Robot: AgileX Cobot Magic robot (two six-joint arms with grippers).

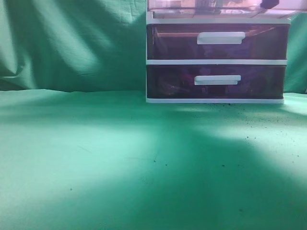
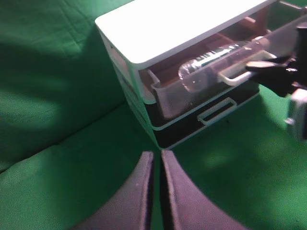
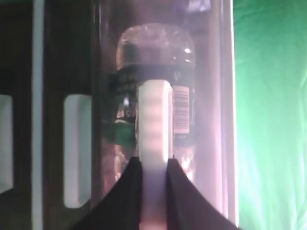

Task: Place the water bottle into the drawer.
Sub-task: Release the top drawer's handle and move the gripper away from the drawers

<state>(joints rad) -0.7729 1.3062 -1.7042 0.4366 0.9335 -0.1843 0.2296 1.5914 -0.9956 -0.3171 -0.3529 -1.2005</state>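
The drawer [image 2: 169, 97], translucent and reddish-pink, is the top one of a white-framed cabinet [image 2: 182, 24] and stands pulled out. The clear water bottle [image 2: 211, 58] lies on its side inside it. In the right wrist view the bottle [image 3: 156, 45] shows through the drawer front [image 3: 216, 96]. My right gripper [image 3: 153, 163] is shut on the drawer's white bar handle [image 3: 154, 115]; it also shows in the left wrist view [image 2: 268, 72]. My left gripper [image 2: 157, 155] is shut and empty, held above the green cloth in front of the cabinet. The exterior view shows only the drawer's lower edge [image 1: 211, 9].
Two darker purple-black drawers [image 1: 168, 43] [image 1: 168, 81] with white handles sit closed below the top drawer. A green cloth [image 1: 120, 158] covers the table and hangs behind the cabinet. The cabinet stands at the back right.
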